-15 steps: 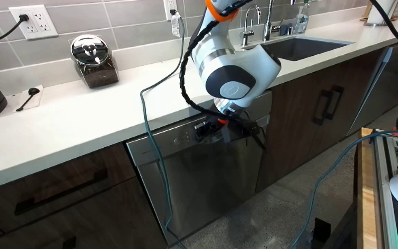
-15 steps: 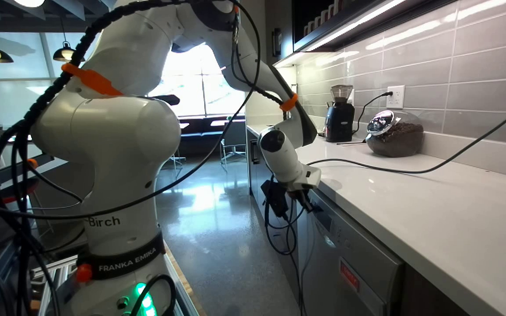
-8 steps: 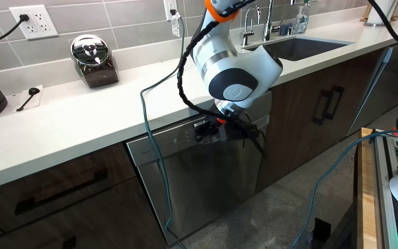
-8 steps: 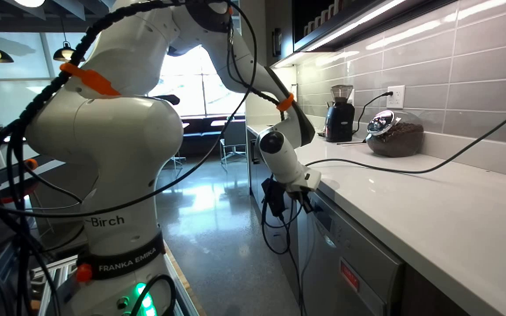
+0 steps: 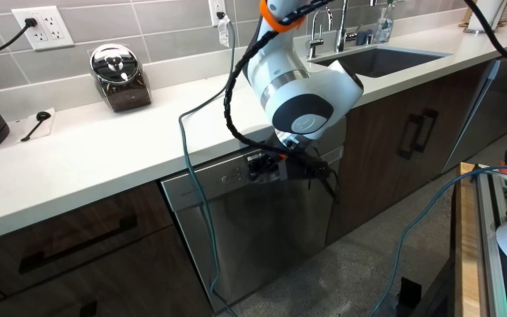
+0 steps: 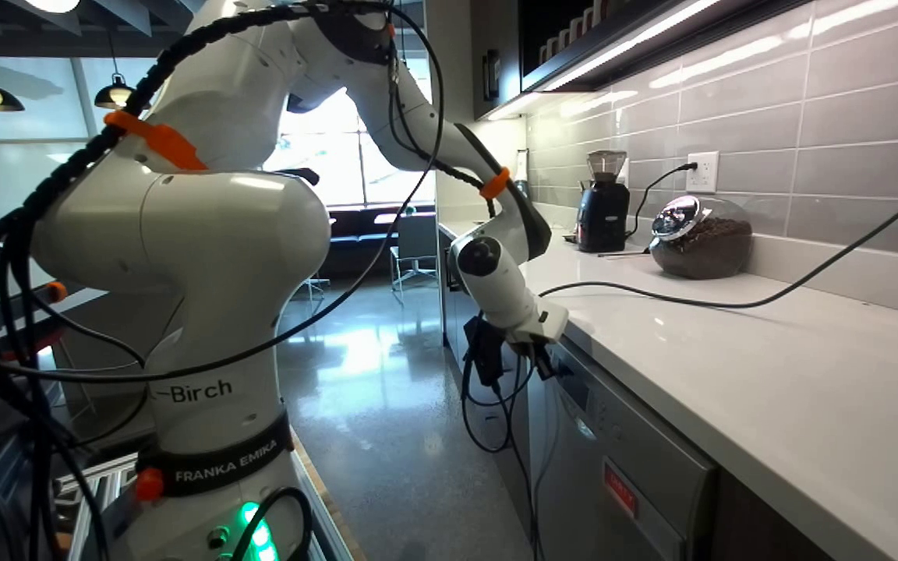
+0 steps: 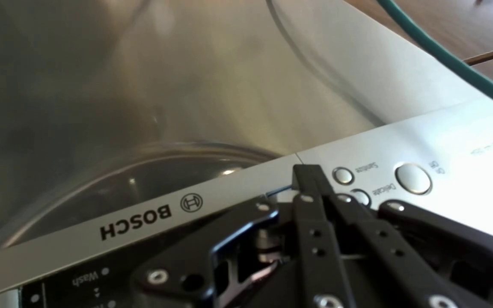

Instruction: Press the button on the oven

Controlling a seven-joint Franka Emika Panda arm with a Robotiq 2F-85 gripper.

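On the Bosch dishwasher [image 7: 238,85], the Sanitize button [image 7: 343,176] sits just beside the gripper [image 7: 311,174], whose jaws meet, holding nothing.

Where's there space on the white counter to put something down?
Bare counter lies in front of the jar, up to the cable. Another bare stretch runs between the cable and the sink, though the arm leans over part of it. It's crowded at the dishwasher buttons, partly blocked by the gripper.
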